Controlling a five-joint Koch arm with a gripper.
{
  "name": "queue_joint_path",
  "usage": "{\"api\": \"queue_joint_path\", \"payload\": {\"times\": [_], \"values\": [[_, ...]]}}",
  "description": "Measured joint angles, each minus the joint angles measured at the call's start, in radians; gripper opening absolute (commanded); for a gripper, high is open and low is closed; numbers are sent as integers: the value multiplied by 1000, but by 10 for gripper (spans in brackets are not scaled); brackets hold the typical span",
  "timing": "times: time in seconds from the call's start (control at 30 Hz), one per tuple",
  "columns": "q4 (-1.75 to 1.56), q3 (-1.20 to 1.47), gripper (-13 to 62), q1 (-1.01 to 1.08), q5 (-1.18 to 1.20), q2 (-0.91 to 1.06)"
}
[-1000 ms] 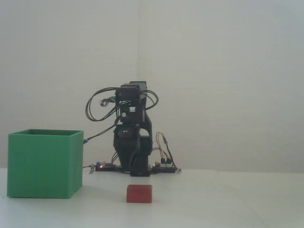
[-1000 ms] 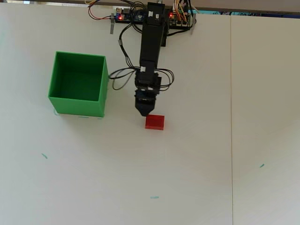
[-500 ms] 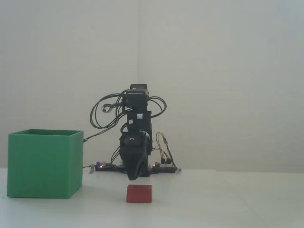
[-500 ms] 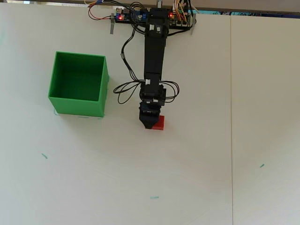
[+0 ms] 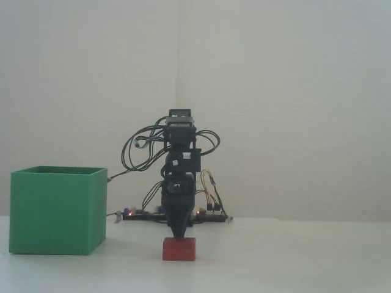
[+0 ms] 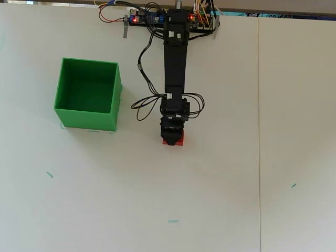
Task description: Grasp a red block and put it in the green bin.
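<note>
The red block [image 5: 179,249] lies on the white table, right of the green bin [image 5: 58,210] in the fixed view. My gripper [image 5: 179,235] points straight down, and its dark tip hangs just above the block's top, or touches it. Only a single tapered tip shows there, so no gap between the jaws can be seen. From overhead the gripper [image 6: 172,135] covers most of the red block [image 6: 180,140], leaving thin red edges showing. The green bin [image 6: 86,119] stands open-topped to the left, apart from the arm, and nothing shows inside it.
The arm's base with circuit boards and loose wires [image 6: 170,18] sits at the table's far edge. Cable loops [image 6: 144,100] hang beside the forearm toward the bin. A seam [image 6: 259,131] runs down the table on the right.
The arm has stretched forward and lowered. The gripper went from short of the block to directly over it, with its tip down at the block's top. Block and bin have not moved.
</note>
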Motion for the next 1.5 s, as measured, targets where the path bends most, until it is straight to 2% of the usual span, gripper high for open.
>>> {"api": "queue_joint_path", "payload": {"times": [0.2,0.6,1.5], "values": [[2,0,330,-35,0,-5],[-32,-2,330,-69,2,-135],[-103,3,327,-25,-49,-121]]}}
